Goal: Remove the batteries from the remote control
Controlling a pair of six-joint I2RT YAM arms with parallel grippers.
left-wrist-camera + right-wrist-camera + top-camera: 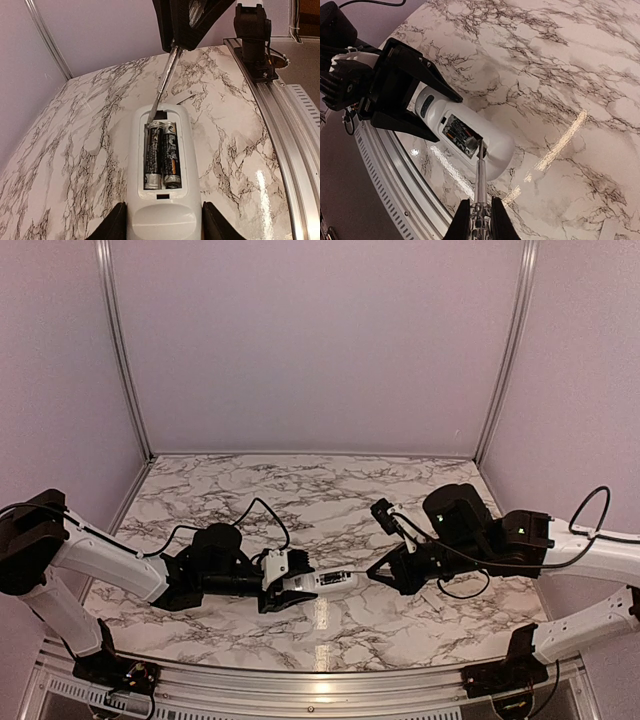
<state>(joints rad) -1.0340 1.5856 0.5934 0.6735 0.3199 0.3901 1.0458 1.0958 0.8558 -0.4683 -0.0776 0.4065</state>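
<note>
So the left gripper (162, 227) has its jaws clamped on one end of the remote control (161, 212), holding it over the marble table (90, 125) near the front edge, open compartment facing up. Both batteries (161, 155) sit side by side in there. The right gripper (480, 220) has its jaws clamped on a thin metal stick (480, 175), whose tip is poked into the compartment's far end, right by the battery ends.

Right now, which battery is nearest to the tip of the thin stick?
The left battery in the left wrist view; the stick's tip sits at its far end.
</note>
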